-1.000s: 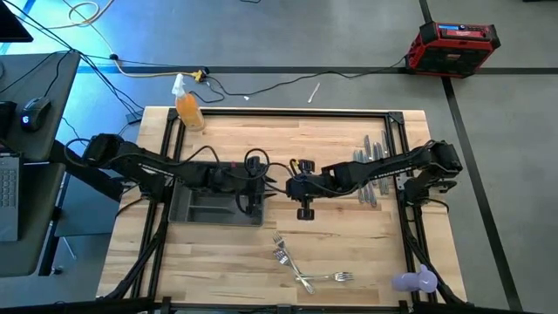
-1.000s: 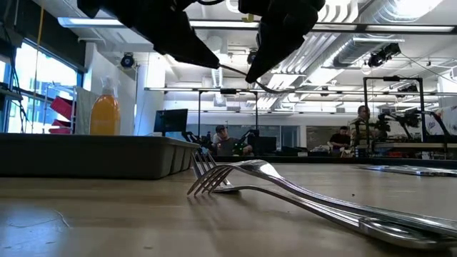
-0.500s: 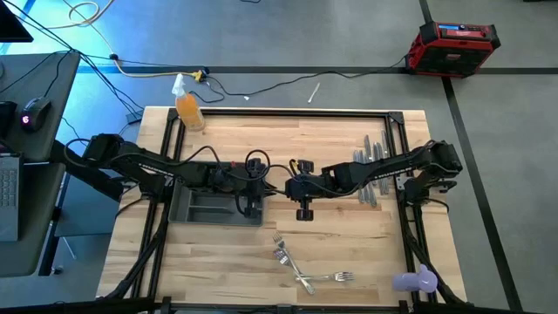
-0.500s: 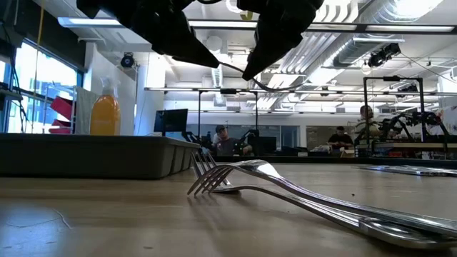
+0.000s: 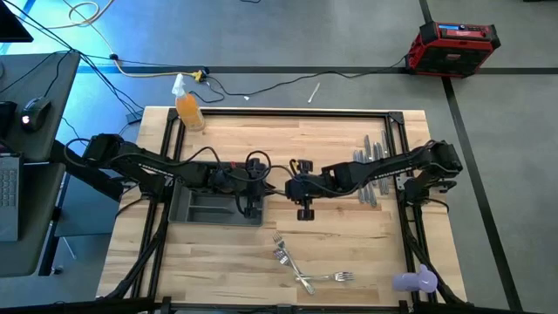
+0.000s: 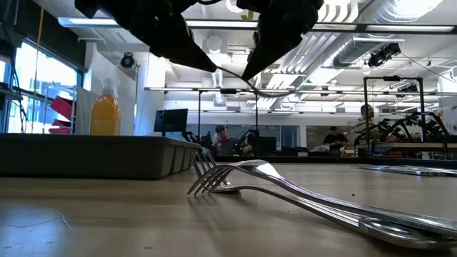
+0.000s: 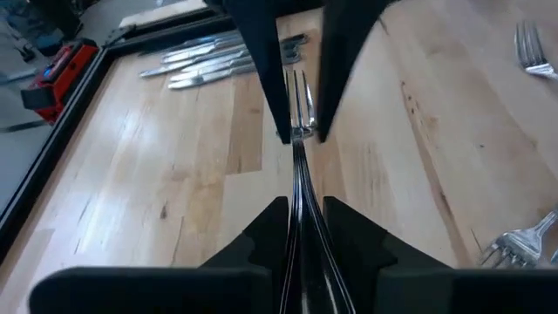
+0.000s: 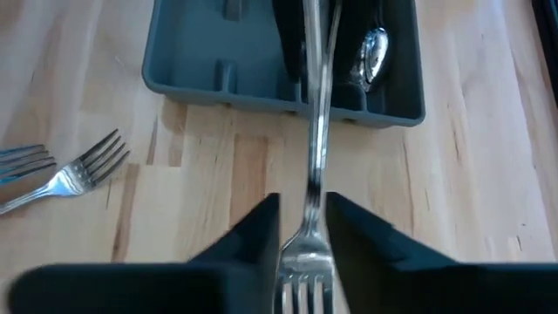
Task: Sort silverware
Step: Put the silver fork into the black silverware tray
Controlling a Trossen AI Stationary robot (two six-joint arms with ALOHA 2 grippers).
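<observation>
From above, the left gripper (image 5: 261,185) and right gripper (image 5: 292,186) meet mid-table, just right of the grey tray (image 5: 187,212). In the left wrist view its fingers (image 7: 261,235) clamp a fork (image 7: 297,157) by the handle. The right wrist's fingers (image 8: 257,231) open around the same fork's tine end, its handle reaching over the tray.

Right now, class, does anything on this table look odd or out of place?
Yes. One fork hangs in mid-air just right of the grey tray, held at one end: the left gripper shuts on its handle, the right gripper opens around it near the tines. Loose forks lie crossed at the near edge.
</observation>
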